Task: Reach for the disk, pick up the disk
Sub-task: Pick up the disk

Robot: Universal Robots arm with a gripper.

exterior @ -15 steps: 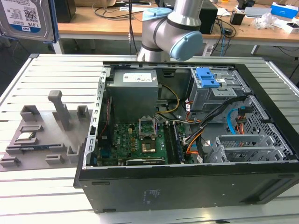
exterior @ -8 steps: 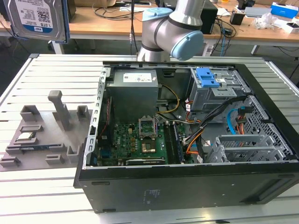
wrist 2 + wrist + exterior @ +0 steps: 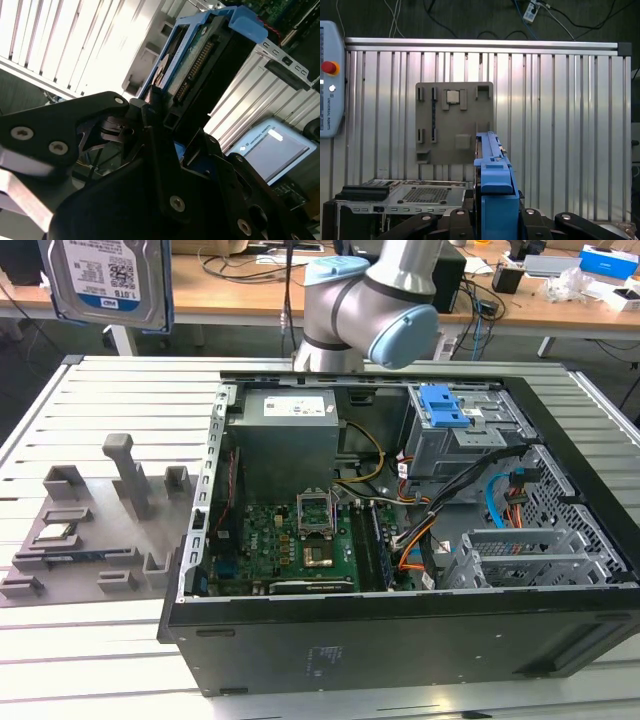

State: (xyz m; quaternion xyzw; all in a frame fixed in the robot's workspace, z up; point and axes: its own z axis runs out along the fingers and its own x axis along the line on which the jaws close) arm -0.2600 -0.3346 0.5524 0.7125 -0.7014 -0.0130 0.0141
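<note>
**Disk in the air, claw locked on**

The gripper (image 3: 172, 131) is clamped on the disk (image 3: 197, 60). Its black fingers (image 3: 155, 150) press tight on either side of the bright blue bracket, with the drive standing up between them. The second wrist view is the close-up: the connector edge with its row of pins, the blue frame running along the side and capping the far end, and the slatted aluminium table (image 3: 60, 45) glaring behind it.

The first wrist view catches the disk edge-on, a narrow blue strip rising from between the fingers over the table. Beyond it lies a grey fixture plate (image 3: 454, 122) with a small square processor chip (image 3: 452, 96) seated in one pocket. Off to the side are a pendant with a red button (image 3: 329, 67) and a corner of the open computer case (image 3: 410, 192).

The exterior view adds the broad face of the disk — silver-grey metal with a white-and-blue label. It hangs high at the exterior view's left, well above the table and well apart from the case. The arm (image 3: 370, 300), grey with pale-blue caps, rises at the far side of the case. Inside the case, a blue latch on a grey drive cage (image 3: 445, 405) sits toward the exterior view's right and a green motherboard (image 3: 290, 540) sits nearer the middle. The fixture plate rests on the table to the exterior view's left of the case.
</note>
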